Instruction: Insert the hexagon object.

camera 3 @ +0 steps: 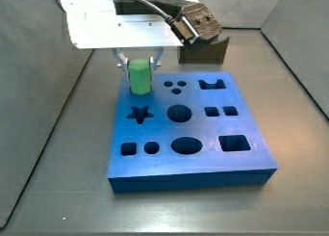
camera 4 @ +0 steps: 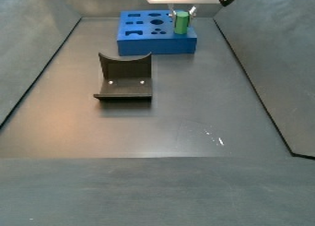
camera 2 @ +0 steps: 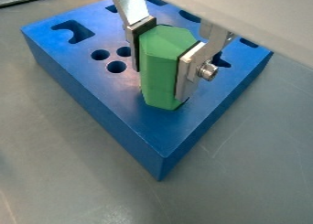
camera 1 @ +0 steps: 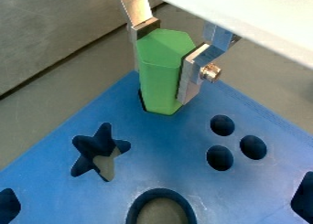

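The hexagon object (camera 1: 159,77) is a bright green peg standing upright between the fingers of my gripper (camera 1: 167,56), which is shut on its upper part. Its lower end meets the top of the blue block (camera 1: 49,159) near one edge, and a thin dark rim of a hole shows at its foot. The other wrist view shows the same grip: gripper (camera 2: 167,56), peg (camera 2: 159,81), block (camera 2: 128,127). In both side views the peg (camera 3: 139,79) (camera 4: 181,24) stands at the block's (camera 3: 193,170) (camera 4: 147,43) edge under the gripper (camera 3: 139,65) (camera 4: 181,15).
The block's top has a star hole (camera 1: 98,150), three small round holes (camera 1: 232,141) and an oval hole (camera 1: 159,209). The dark fixture (camera 4: 123,77) stands on the grey floor away from the block, and also shows behind it in a side view (camera 3: 203,49). Grey walls surround the floor.
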You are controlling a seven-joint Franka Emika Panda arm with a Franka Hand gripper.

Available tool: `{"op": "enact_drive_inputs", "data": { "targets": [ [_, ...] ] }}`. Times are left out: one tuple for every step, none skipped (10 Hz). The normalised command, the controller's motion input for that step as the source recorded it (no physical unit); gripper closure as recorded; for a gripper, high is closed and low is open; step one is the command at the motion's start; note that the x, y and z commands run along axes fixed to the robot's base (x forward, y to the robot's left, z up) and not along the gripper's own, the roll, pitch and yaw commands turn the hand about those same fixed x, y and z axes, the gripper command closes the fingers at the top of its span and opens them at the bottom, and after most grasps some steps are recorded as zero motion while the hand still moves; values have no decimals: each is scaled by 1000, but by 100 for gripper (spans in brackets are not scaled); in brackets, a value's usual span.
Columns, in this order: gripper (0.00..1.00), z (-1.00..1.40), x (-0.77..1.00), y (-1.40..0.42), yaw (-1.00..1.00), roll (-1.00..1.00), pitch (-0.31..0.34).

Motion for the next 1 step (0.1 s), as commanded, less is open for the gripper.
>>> {"op": "enact_drive_inputs", "data": {
  "targets": [
    [100, 0, 0, 0, 0, 9, 0]
  ]
}}
